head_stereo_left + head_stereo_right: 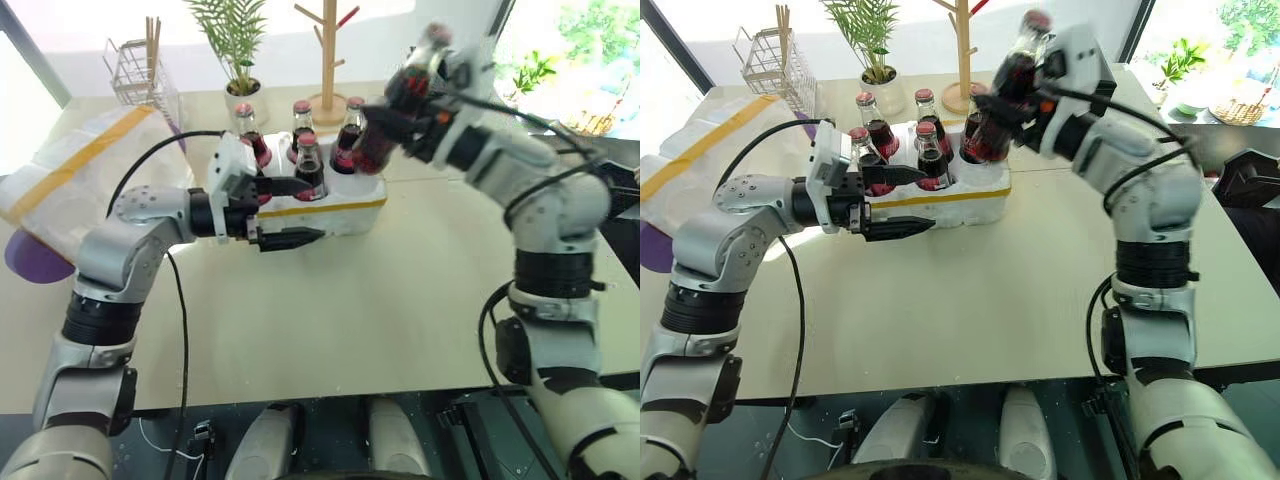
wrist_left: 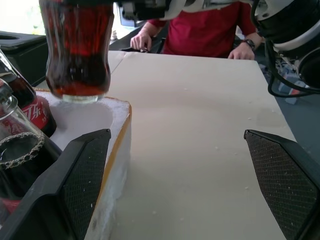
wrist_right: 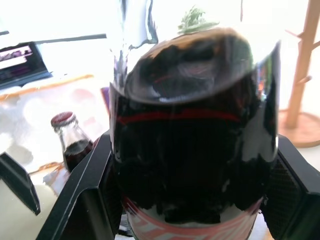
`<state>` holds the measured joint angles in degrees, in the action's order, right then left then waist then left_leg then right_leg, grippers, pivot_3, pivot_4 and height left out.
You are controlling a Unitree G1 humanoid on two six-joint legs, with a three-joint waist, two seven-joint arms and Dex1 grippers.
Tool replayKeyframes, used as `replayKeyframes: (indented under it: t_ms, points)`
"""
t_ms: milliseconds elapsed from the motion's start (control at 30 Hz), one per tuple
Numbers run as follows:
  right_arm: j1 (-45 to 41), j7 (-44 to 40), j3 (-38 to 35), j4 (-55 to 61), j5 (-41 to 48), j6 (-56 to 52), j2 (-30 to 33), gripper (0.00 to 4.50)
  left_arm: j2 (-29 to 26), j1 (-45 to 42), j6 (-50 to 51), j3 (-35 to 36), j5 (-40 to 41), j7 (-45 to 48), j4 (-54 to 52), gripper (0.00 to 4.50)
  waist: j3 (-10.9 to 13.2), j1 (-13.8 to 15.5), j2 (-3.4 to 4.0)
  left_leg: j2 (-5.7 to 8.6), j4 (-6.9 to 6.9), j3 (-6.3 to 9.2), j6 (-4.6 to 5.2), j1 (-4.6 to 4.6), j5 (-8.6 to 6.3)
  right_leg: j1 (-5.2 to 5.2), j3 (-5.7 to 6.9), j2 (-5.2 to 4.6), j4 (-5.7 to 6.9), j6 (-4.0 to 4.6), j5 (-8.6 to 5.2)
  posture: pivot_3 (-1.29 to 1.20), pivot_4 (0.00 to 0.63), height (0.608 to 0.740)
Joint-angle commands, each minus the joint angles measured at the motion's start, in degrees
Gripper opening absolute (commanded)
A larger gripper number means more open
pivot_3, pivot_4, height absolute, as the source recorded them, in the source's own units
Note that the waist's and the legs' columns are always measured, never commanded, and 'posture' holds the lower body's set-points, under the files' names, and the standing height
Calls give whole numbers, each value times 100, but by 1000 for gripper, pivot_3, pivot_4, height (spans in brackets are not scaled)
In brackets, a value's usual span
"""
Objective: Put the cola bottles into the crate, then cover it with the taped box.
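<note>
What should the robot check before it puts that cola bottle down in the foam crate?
1. Right gripper fingers shut on the cola bottle: ok.
2. Bottle hangs over an empty well at the crate corner: ok.
3. Bottle upright: not ok, tilted.
4. Left gripper, fingers open, beside the crate: ok.
5. Five bottles already seated: ok.
6. Taped box waiting aside: ok.

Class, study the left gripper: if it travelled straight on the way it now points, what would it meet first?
Probably nothing soon. The left gripper, open beside the crate, points along the crate's front wall over bare table. Further on sits a person, though depth is unclear.
</note>
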<state>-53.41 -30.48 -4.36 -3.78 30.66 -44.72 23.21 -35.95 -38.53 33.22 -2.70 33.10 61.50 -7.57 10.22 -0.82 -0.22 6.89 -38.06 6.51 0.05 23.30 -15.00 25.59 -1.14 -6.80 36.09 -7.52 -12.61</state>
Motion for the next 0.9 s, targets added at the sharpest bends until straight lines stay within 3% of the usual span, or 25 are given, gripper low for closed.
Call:
replayKeyframes:
  t_ms: [33, 367, 400, 467, 733, 900]
  points:
    - [-222, -85, 58, -153, -252, 508, -53, 2771, -131, 54, -29, 241, 46, -42, -277, 4500, 0, 2, 0, 2, 0, 2, 0, 4, 0, 4, 0, 0, 1, 0, 0, 0, 150, 740]
    - [132, -758, 973, -865, -982, 715, -114, 2771, -265, 327, 14, 465, 100, -210, -465, 4500, 0, -28, 0, 5, 4, 2, 0, 6, 0, 12, -1, -1, 3, 0, 0, 0, 150, 740]
    - [158, -782, 980, -858, -1003, 719, -135, 3811, -305, 357, 22, 509, 107, -235, -494, 4500, 0, -29, 0, 5, 4, 3, 0, 6, 0, 12, -1, 0, 3, 0, 0, 0, 150, 740]
    - [195, -720, 1003, -788, -1145, 780, -127, 4442, -471, 427, 156, 735, 248, -264, -615, 4500, 0, -42, 0, 4, 5, 3, 0, 6, 0, 12, -1, 0, 3, 0, 0, 0, 150, 740]
    - [593, -968, 279, 583, -659, -36, 702, 4442, -1620, 1255, 1132, 2375, 1208, -334, -1236, 4500, 0, 1, 1, 3, 6, 3, 1, 7, -1, 16, -3, 0, 5, 0, 0, 0, 150, 740]
    - [801, -1559, -558, 1555, 250, -781, 1671, 4442, -2462, 2493, 1910, 4129, 1597, -60, -1541, 4500, 2, -10, 1, 3, 6, 2, 11, 7, -7, 13, -3, 0, 0, 1, 0, 0, 150, 740]
